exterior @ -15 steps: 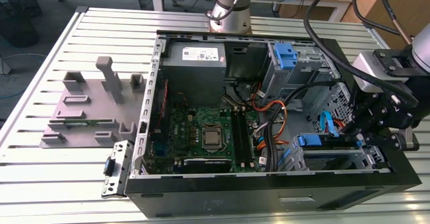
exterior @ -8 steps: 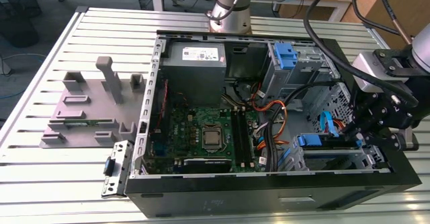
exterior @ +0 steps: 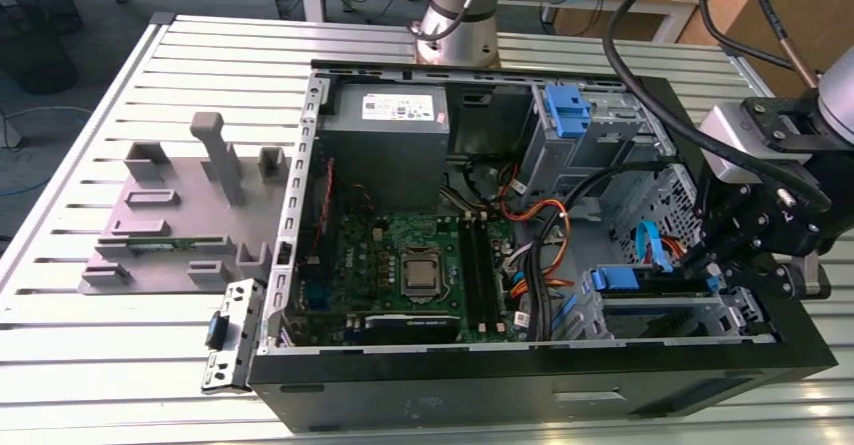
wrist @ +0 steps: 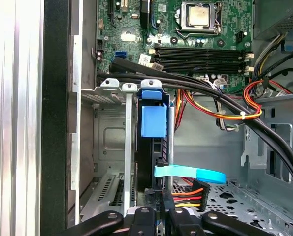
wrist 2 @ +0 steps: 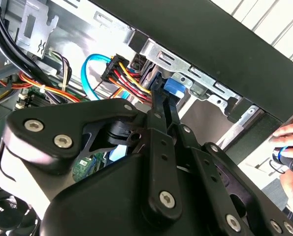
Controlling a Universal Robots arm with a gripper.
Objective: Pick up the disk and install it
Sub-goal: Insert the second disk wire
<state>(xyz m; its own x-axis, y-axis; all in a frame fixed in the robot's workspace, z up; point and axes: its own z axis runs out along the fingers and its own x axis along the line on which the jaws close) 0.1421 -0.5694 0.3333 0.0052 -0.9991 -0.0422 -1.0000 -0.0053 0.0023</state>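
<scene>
Disk: stood edge-on in the drive cage at the case's front corner, blue rail tab uppermost; it looked partly seated, my judgement only.
Hand: sat at the disk's cable end; fingers drawn close together, apparently pinching the disk's edge, contact hidden.
Risk, cables: light-blue data cable and power wires lay just beside the fingers; could snag or pinch.
Risk, alignment: a tilted rail could jam in the cage.
Hidden: disk label, far rail, connector mating.
Periphery: a person's hand near the case on the desk.
</scene>
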